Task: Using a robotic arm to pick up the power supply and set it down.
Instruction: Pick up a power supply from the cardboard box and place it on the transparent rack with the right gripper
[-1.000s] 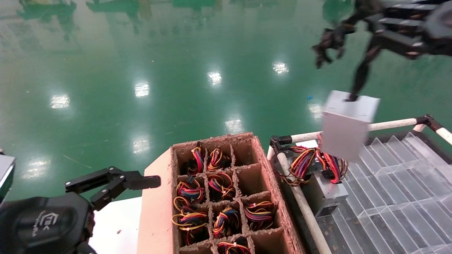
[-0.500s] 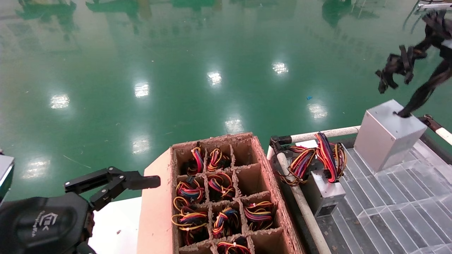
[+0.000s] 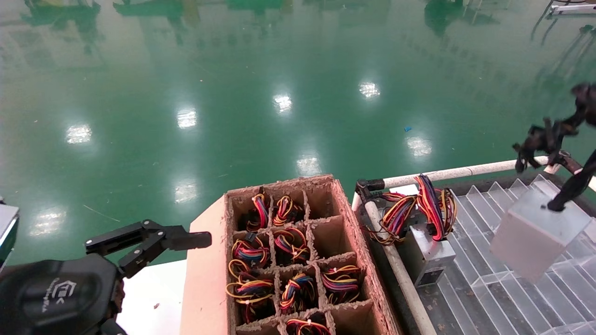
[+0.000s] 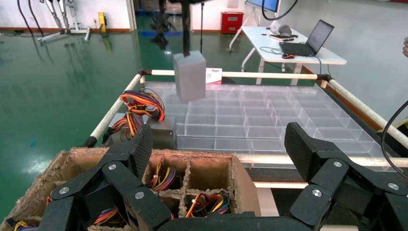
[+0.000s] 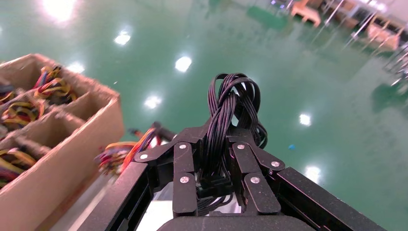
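Note:
The power supply [image 3: 533, 242], a plain silvery-grey box, hangs tilted by its black cables [image 3: 570, 188] over the right part of the clear tray [image 3: 493, 307]. The left wrist view shows the power supply [image 4: 189, 74] dangling far off above the tray [image 4: 269, 125]. My right gripper [image 5: 214, 142] is shut on the black cable bundle [image 5: 233, 96], with the grey box just below the jaws; the gripper itself lies past the head view's right edge. At the lower left my left gripper [image 3: 153, 242] is parked. Its fingers [image 4: 139, 147] stand wide open with nothing between them, beside the cardboard box.
A divided cardboard box [image 3: 354, 232] holds several red-yellow-blue wire bundles. Another grey box [image 3: 428, 258] with coloured wires [image 3: 419, 209] lies at the tray's far-left corner. White pipe rails [image 3: 465, 173] frame the tray. Green floor lies beyond.
The power supply has moved right and down, from above the tray's far left rail to low over the tray's right side. The right gripper has left the head view. The left arm has stayed still.

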Controlling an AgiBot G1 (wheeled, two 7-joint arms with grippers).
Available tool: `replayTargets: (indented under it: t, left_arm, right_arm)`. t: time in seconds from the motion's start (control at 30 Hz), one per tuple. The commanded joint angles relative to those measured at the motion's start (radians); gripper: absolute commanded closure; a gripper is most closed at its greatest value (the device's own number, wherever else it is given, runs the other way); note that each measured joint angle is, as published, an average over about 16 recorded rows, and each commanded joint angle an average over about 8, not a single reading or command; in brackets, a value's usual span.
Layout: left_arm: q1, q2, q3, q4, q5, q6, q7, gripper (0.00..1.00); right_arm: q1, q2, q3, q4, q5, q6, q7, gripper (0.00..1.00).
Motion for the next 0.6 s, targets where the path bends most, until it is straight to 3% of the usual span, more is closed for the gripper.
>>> replayTargets:
  t: [0.03, 0.33, 0.6]
  left_arm:
    - [0.000, 0.000, 0.000, 0.000, 0.000, 0.000, 0.000, 0.00]
    - [0.000, 0.000, 0.000, 0.000, 0.000, 0.000, 0.000, 0.00]
    - [0.000, 0.000, 0.000, 0.000, 0.000, 0.000, 0.000, 0.00]
  right_arm:
    - [-0.040, 0.007, 0.018, -0.011, 0.017, -0.010, -0.012, 1.00]
    - [-0.210, 0.020, 0.116, -0.014, 0.042, -0.038, -0.021, 1.00]
    - [-0.328, 0.026, 0.205, 0.052, 0.022, -0.047, 0.033, 1.00]
